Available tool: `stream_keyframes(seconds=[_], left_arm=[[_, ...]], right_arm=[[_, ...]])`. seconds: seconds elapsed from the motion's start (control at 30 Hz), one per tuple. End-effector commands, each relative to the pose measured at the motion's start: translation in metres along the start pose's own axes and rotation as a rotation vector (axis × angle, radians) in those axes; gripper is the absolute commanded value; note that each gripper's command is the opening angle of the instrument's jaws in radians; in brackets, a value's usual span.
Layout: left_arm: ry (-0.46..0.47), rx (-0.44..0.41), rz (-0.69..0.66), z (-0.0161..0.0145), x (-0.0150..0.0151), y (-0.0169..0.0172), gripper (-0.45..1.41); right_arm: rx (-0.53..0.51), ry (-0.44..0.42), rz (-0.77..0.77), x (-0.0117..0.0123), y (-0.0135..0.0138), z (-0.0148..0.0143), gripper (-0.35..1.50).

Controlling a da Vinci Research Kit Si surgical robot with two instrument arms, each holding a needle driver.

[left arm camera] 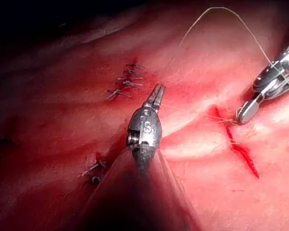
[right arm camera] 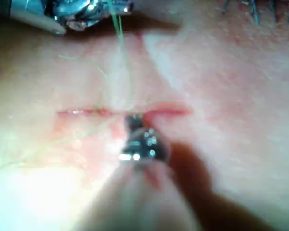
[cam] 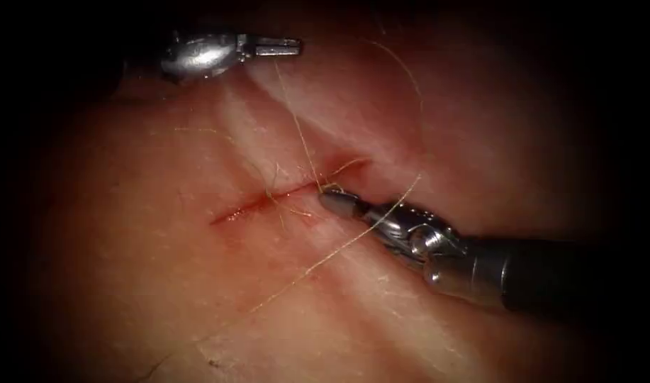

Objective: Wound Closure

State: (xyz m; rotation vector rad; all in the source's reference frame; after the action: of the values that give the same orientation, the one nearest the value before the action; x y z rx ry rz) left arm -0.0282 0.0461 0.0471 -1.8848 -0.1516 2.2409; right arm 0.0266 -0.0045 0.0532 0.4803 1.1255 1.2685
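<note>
1. We log the tissue (cam: 161, 284) as the widest thing, pale pink ground running out to every border of the endoscope view, its edges lost in dark vignette. Broad bare room lies below and left of the cut.
2. Right arm's tool (cam: 337, 203) enters from the right; its shaft is cut off by the dark margin. Its jaws are closed, tip resting at the cut's right half, where the thread meets the tissue. Whether it pinches thread there we cannot tell.
3. Left arm's tool (cam: 278, 47) sits high, well apart from the cut, with open tissue between. Jaws closed; the thread runs up to them and appears held there.
4. The cut (cam: 282, 193) runs slantwise, red fluid (left arm camera: 243, 154) along it; the right tool leaves its right end in view.
5. Thread (cam: 300, 135) rises taut from the cut to the left tool; another strand crosses the right tool and trails down-left; a faint loop arcs to the upper right.
6. Old stitches (left arm camera: 125, 84) lie beside the left tool in its wrist view.
7. Needle: we cannot make it out.
</note>
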Motion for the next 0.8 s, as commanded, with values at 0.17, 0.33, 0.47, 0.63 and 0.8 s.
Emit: stream_keyframes(seconds=[0.17,0.33,0.47,0.63,0.8], left_arm=[[-0.012,0.018,-0.001,0.0001,-0.0014,-0.0032,-0.45],[-0.021,0.031,0.003,0.0,-0.0027,-0.0056,-0.45],[-0.03,0.046,0.009,0.0,-0.0049,-0.0068,-0.45],[-0.036,0.056,0.0,-0.0001,-0.0065,-0.0074,-0.45],[-0.043,0.058,-0.008,-0.0002,-0.0075,-0.0078,-0.45]], right_arm=[[0.069,-0.036,-0.067,-0.0012,-0.0008,0.0,-0.35],[0.131,-0.051,-0.293,-0.0024,-0.0005,-0.0006,-0.35],[0.247,0.034,-0.673,-0.0033,0.0004,-0.0017,-0.35],[0.365,0.109,-0.864,-0.0036,0.001,-0.0022,-0.35],[0.516,0.174,-1.191,-0.0034,0.0003,-0.0024,-0.35]])
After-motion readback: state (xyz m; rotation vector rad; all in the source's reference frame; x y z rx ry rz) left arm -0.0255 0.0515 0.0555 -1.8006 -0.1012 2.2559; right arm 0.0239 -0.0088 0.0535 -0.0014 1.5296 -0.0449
